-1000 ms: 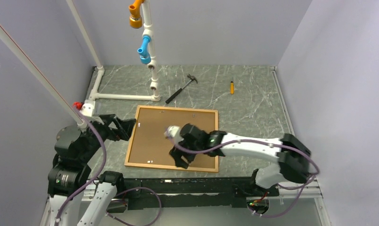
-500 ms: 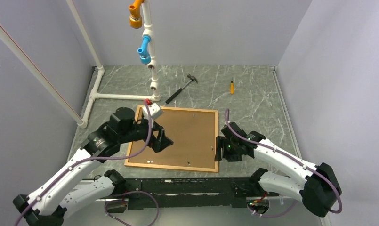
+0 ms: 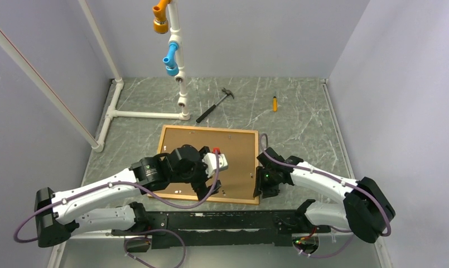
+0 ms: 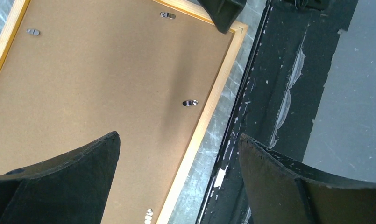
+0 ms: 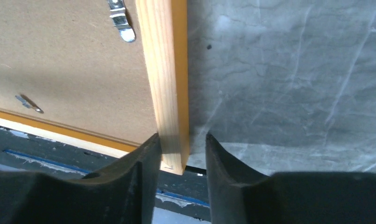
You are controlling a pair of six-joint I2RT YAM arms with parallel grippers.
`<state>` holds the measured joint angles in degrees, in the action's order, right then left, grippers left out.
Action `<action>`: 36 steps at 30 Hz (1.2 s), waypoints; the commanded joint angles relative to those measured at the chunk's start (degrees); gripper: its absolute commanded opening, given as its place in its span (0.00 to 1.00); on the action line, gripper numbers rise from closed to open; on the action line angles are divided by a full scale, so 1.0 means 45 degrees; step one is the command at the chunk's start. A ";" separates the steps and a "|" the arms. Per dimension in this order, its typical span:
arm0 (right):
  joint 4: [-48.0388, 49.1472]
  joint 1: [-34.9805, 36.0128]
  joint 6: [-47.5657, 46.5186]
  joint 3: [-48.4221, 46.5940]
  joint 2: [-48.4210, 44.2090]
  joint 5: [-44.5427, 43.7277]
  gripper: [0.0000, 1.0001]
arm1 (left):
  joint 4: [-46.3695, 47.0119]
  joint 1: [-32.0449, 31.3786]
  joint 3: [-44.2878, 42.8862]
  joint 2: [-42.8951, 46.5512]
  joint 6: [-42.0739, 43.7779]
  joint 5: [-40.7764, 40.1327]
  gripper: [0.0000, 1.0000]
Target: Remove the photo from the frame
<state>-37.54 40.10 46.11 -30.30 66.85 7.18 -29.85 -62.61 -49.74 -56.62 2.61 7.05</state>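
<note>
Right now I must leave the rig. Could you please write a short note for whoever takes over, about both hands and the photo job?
Left hand: open wide, over the near part of the board, holding nothing.
Right hand: open, straddling the right rail of the frame by its near corner; a gap shows on one side.
The frame lies face down on the table. The photo is inside, brown back up, with metal clips on it.
Done: nothing removed yet.
Left: free the clips, lift the photo out.
</note>
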 commanded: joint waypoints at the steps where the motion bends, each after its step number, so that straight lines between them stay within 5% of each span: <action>1: -0.0162 0.0046 0.0438 -0.0328 0.0580 -0.0362 0.35 | 0.0473 -0.0536 -0.0036 -0.0427 0.0967 -0.0386 0.97; 4: -0.0552 0.0153 0.0488 -0.0613 0.0625 -0.0762 0.29 | 0.0406 -0.1092 -0.0024 -0.1068 0.1403 -0.0581 0.97; 8: -0.0878 0.0155 0.0227 -0.1346 0.0501 -0.0184 0.00 | 0.0255 -0.1892 -0.0093 -0.1845 0.1748 -0.1240 0.99; 15: -0.2801 0.0118 0.0302 -0.3023 0.0405 0.0160 0.00 | 0.0256 -0.3604 0.0065 -0.2724 0.1881 -0.3067 0.99; 26: -0.3437 -0.0977 -0.0566 -0.3847 0.0598 0.3473 0.00 | -0.0407 -0.6423 -0.0168 -0.5170 0.1530 -0.8963 0.99; 36: -0.4313 -0.1639 -0.1379 -0.4226 0.0451 0.4425 0.00 | -0.0419 -0.6860 -0.0056 -0.6985 0.0952 -1.3376 0.73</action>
<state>-55.40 33.87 41.71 -46.26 70.17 19.49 -31.33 -93.08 -49.71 -87.90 8.86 -42.00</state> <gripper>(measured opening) 0.069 0.772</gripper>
